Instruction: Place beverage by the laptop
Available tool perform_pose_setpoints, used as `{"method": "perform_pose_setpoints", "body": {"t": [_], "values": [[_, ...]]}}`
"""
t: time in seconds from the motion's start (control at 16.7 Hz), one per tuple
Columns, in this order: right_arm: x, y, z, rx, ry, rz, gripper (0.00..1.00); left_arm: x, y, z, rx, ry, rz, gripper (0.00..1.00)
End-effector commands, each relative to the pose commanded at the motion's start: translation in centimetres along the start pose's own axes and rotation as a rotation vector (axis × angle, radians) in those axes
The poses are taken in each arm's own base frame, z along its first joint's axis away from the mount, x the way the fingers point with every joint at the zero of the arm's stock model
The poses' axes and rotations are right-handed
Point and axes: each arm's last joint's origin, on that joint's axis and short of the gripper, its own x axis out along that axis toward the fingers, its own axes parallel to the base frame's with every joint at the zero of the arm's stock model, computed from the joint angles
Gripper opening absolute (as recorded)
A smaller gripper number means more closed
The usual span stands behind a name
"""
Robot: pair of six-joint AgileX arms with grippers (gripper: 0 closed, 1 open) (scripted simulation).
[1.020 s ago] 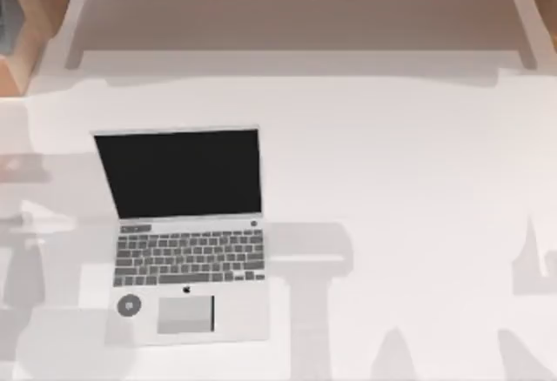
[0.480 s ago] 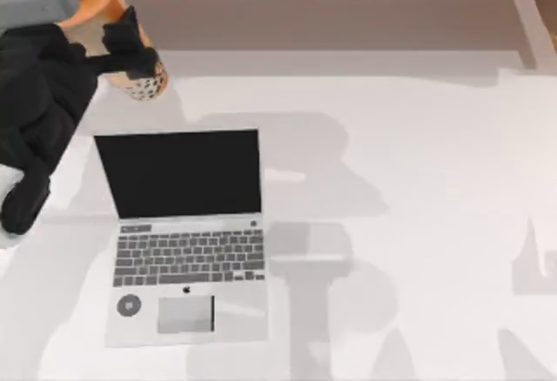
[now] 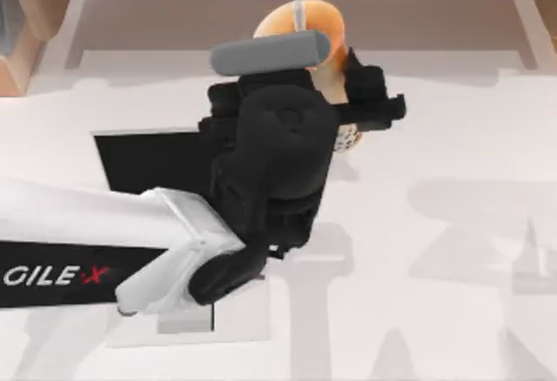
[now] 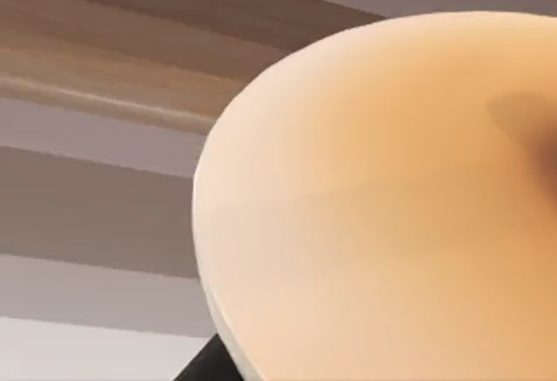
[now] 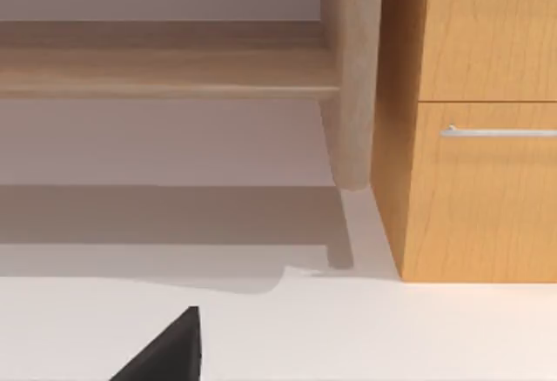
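Beverage [image 3: 305,23] is held up in the air by the left gripper [image 3: 344,107], carried above the far middle of the table [image 3: 452,181], just past the far right corner of the laptop [image 3: 144,159]. Its rounded orange top can be seen poking out beyond the arm's grey wrist cylinder [image 3: 270,52], and a bit of the pale speckled lower side is visible right beside the black gripper fingers [image 3: 374,103]. So the left gripper is clamped on the cup, with one finger seen against its right side.

Most of the laptop is covered by the left arm [image 3: 130,242], which is stretched in from the left edge across the keyboard area. Only part of the black screen on the left and a strip of the silver palm rest near the front edge can be made out.

From the left wrist view, the beverage [image 4: 392,216] is seen very close up as a big smooth orange dome, with a sliver of black gripper at the bottom and wooden furniture behind it.

From the right wrist view, a wooden cabinet [image 5: 479,120] with a metal drawer handle [image 5: 500,131] is seen past the far edge of the white table, plus a wooden shelf [image 5: 165,68]. A dark wedge [image 5: 165,350] shows at the bottom edge there; whether the right gripper is open or closed can't be told.
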Motion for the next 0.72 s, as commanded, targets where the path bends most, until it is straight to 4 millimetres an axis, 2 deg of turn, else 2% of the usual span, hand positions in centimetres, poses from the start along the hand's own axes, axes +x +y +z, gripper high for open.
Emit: {"method": "perform_pose_setpoints", "body": {"t": [0.18,0.36,0.54,0.72], "values": [[0.0,0.0,0.0,0.000,0.000,0.000,1.00,-4.2,-3.5,-3.5,0.096,0.060,0.072,0.00],[0.0,0.0,0.0,0.000,0.000,0.000,1.00,-7.2,-4.6,-6.2,0.198,0.075,0.145,0.00],[0.0,0.0,0.0,0.000,0.000,0.000,1.00,-8.3,-4.6,-7.4,0.254,0.069,0.194,0.00],[0.0,0.0,0.0,0.000,0.000,0.000,1.00,-8.4,-4.6,-7.5,0.259,0.068,0.199,0.00]]}}
